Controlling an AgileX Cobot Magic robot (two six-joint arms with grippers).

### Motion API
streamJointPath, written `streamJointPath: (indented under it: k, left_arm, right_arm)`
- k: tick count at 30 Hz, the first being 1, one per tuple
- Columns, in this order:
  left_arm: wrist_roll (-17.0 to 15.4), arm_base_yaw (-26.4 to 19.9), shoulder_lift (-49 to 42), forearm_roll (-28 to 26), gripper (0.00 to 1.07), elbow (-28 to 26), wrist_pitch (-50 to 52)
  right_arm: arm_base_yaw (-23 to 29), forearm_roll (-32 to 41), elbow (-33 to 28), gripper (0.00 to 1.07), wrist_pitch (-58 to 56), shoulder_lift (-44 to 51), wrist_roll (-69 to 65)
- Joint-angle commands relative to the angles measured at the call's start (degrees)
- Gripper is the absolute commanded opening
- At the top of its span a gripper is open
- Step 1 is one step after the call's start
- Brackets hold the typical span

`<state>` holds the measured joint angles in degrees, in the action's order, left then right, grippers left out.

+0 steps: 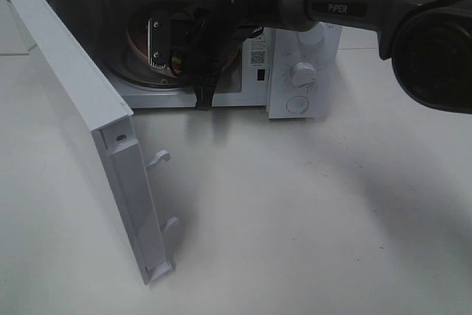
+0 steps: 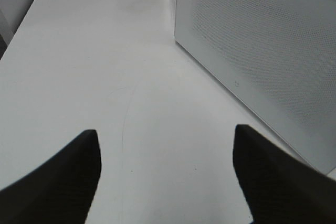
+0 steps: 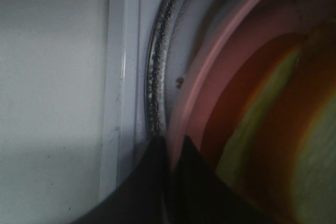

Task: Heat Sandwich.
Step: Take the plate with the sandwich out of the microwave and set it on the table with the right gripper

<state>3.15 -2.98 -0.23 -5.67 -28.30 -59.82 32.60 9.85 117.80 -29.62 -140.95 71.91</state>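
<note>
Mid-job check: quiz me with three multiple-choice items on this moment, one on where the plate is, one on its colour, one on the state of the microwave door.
1. The plate sits: A) on a shelf; B) inside the microwave; C) on top of it.
2. The plate is: A) blue; B) white; C) pink.
3. The microwave's door is: A) open; B) shut; C) missing.

Answers:
1 B: it lies on the glass turntable, with its rim pinched by the right pincer.
2 C: the right wrist view shows a pink rim.
3 A: it stands wide open at the left of the high view.
</note>
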Motion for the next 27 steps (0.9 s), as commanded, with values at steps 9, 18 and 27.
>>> streamJointPath:
  k: [9,18,27]
  left_arm:
    - [-0.1,0.1,-0.9,-0.1,0.66,0.2,0.5]
    - [-0.1,0.1,-0.9,-0.1,0.66,0.2,0.5]
    - [-0.1,0.1,-0.9,-0.1,0.66,0.2,0.5]
  right_arm:
    - [-0.5,-0.3,0.1,0.00,-1.2,2.9,-0.3]
    - [2.0,-0.2,0.1,0.00,-4.1,4.1,0.0]
    - [3.6,-1.8,0.1,0.00,-6.1,5.4,0.2]
